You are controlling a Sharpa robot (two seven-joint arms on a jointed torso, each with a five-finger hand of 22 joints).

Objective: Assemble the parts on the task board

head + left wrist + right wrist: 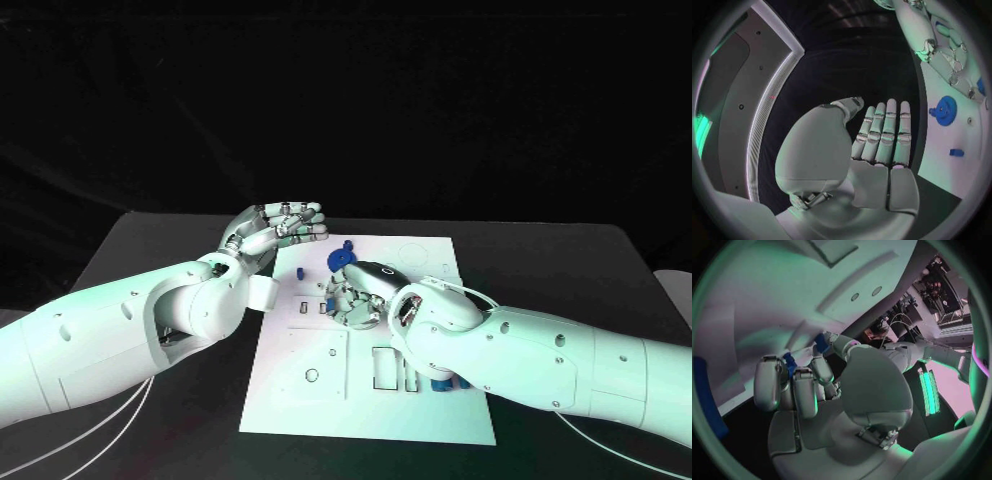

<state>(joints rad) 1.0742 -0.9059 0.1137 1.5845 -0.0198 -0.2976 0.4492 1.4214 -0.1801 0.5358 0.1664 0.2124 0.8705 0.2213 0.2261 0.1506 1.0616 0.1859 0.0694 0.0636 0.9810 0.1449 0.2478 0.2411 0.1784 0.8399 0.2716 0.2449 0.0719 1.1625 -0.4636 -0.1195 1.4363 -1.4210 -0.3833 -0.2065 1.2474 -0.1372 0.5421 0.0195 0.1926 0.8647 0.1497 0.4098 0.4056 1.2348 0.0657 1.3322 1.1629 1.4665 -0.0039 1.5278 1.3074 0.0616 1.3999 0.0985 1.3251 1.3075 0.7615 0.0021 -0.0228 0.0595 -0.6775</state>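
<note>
Right robot hand (356, 298) pinches a blue part (790, 363) (mid-board (433, 420)).

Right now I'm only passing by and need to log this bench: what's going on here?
The robot is assembling small blue parts on the white task board. Its right hand is above the middle of the board, its fingers curled round a small blue part. Its left hand hovers off the board's far left edge, fingers straight and together, holding nothing. A blue gear sits on the board near the far edge.
</note>
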